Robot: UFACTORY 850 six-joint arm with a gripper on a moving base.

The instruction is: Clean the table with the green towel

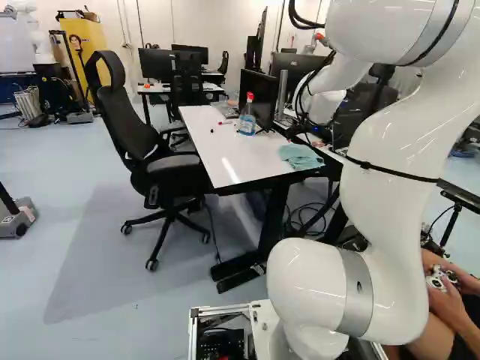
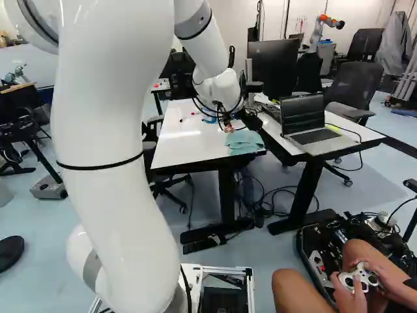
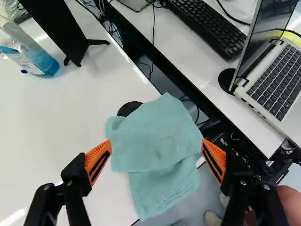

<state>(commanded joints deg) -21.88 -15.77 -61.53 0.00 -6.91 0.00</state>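
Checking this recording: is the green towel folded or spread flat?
Loosely folded, not spread flat: in the wrist view, the towel shows one layer lying over another, with the upper layer's edge crossing it.

a lab: another robot [image 2: 317, 34], laptop [image 2: 315, 136]

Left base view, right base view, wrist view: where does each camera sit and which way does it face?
Left base view: on the base, behind-left of the arm, facing ahead and slightly down over the table; arm right of middle.
Right base view: behind-right of it, facing likewise; arm left of middle.
Wrist view: on the wrist, looking down along the gripper at the green towel; both fingers show.
Right base and wrist views share the laptop.
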